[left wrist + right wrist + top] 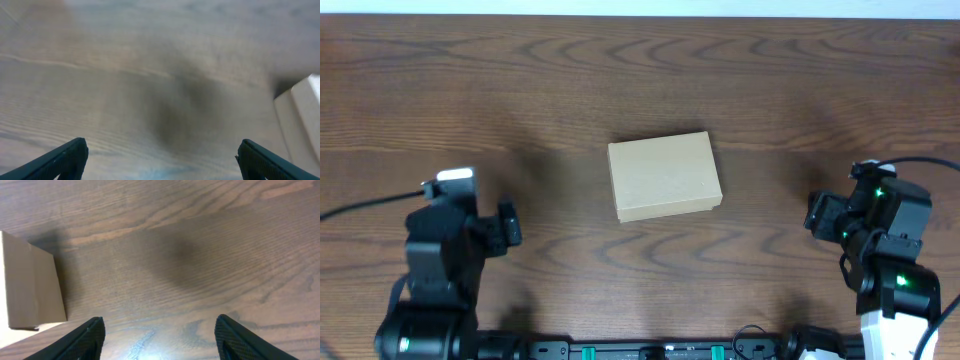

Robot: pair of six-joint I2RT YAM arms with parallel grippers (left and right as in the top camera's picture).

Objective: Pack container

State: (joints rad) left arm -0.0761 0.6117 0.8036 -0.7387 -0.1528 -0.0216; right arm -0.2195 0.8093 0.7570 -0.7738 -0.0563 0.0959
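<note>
Dark wood-grain table fills the overhead view. The tan container sits flat at ctr, lid down, turned slightly off square to the table edge, w/ nothing touching it. The left gripper is well off the container's left side and a bit nearer the robot base, pointing toward it. The right gripper is well off the container's right side, also nearer the base. Jaw gap is hard to read from this cam.

Left wrist view: blurry, w/ a dark shadow patch on the wood at ctr. The left gripper has its two dark fingers spread wide at the bottom corners, only bare wood btwn them, nothing held. A corner of the container shows at the right edge, apart from the fingers.

Right wrist view: sharp grain. The right gripper is likewise spread wide and empty, bare wood btwn the fingers. The container sits at the left edge, top and one side wall visible, not touching the near finger.
</note>
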